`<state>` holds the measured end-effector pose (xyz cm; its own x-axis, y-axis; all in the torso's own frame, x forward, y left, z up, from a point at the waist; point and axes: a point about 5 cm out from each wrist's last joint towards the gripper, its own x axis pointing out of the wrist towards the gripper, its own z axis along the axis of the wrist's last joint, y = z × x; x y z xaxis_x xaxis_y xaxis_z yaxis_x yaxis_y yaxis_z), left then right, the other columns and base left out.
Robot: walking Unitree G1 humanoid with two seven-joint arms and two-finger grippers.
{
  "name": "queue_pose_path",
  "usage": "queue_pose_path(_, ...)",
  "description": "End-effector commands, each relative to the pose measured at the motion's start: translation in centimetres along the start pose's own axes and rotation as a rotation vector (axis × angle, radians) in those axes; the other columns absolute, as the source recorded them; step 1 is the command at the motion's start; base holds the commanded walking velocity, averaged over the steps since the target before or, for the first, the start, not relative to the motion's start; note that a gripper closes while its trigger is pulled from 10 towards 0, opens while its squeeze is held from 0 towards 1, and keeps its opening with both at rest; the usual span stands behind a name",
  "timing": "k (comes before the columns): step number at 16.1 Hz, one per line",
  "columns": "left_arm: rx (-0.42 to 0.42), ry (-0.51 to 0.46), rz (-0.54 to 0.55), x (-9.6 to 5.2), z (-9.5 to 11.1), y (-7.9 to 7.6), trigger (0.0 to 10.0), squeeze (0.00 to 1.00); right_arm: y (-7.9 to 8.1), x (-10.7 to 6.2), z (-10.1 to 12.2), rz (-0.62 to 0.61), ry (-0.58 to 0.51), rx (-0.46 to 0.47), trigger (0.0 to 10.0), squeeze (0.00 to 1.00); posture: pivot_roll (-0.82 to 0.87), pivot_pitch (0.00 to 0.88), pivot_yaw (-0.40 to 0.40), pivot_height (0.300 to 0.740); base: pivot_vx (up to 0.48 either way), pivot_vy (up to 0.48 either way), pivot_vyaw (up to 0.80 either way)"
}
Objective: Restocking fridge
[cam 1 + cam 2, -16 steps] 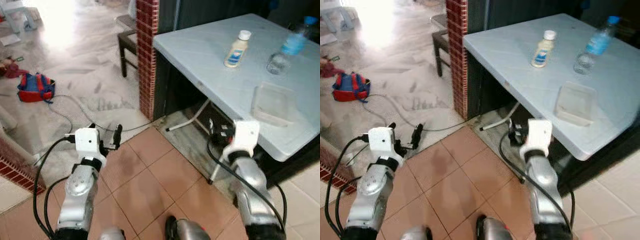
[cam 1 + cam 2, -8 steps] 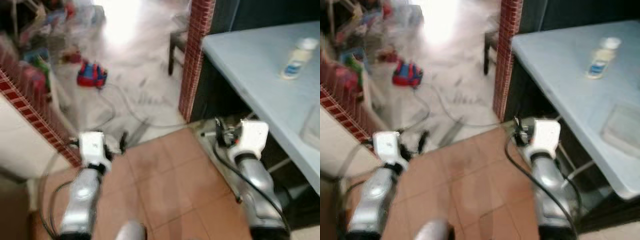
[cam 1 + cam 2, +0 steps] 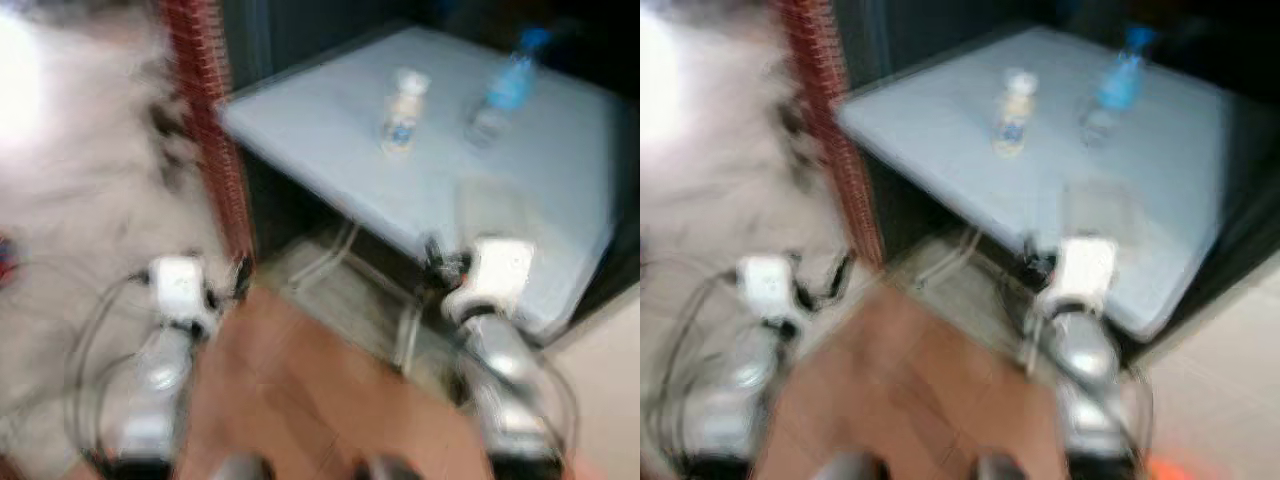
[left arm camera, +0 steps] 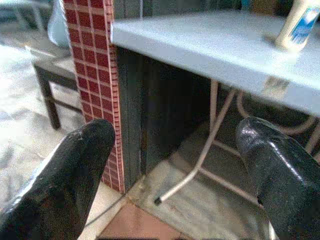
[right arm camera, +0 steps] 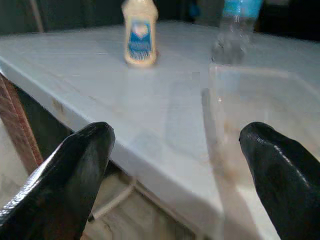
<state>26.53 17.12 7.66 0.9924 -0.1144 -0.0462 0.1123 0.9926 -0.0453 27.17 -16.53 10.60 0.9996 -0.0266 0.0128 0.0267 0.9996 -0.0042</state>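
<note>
Blur smears both head views. In the upper right of the frame a pale blue surface (image 3: pixel 330 140) carries a cream bottle with a blue label (image 5: pixel 139 37), a clear water bottle with a blue label (image 5: pixel 235 32) beside it, and a clear plastic container (image 5: pixel 260 110) nearer the edge. The left tool (image 4: pixel 172 170), at lower left, gapes wide and empty toward a red brick pillar (image 4: pixel 92 75). The right tool (image 5: pixel 175 170) is equally spread, holding nothing, at the surface's edge.
</note>
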Motion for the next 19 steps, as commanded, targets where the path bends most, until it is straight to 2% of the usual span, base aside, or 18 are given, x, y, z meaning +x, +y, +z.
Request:
queue_pose_path(1,-0.004,-0.003,-0.023,0.3,0.1,-0.8,10.0,0.00,-0.8,0.1,0.1,-0.021,0.000,-0.014,10.0,0.00,0.02,0.077,0.000,0.740,0.000,0.420,-0.56)
queue_pose_path(3,0.001,-0.009,-0.022,0.3,0.1,-0.8,10.0,0.00,-0.8,0.2,0.1,-0.020,-0.002,-0.014,10.0,0.00,0.02,0.076,-0.001,0.740,0.000,0.330,-0.24)
queue_pose_path(12,0.004,-0.031,-0.039,0.3,0.4,-0.9,10.0,0.00,-0.5,0.4,0.4,-0.021,-0.026,-0.041,10.0,0.00,0.03,0.068,-0.003,0.740,0.000,0.000,0.00)
queue_pose_path(14,0.010,-0.030,-0.038,0.3,0.4,-0.8,10.0,0.00,-1.0,-0.1,1.4,-0.059,-0.081,-0.108,10.0,0.00,0.03,0.065,-0.003,0.740,0.000,0.000,0.00)
queue_pose_path(15,0.011,-0.028,-0.038,0.3,0.4,-0.7,10.0,0.00,-2.0,-0.8,1.5,-0.104,-0.079,-0.136,10.0,0.00,0.02,0.065,0.002,0.740,0.000,0.000,0.00)
queue_pose_path(19,0.014,-0.022,-0.053,0.6,0.3,-0.8,10.0,0.00,-4.3,-2.2,0.5,-0.177,-0.020,-0.132,10.0,0.00,0.01,0.065,0.019,0.740,0.000,0.000,0.00)
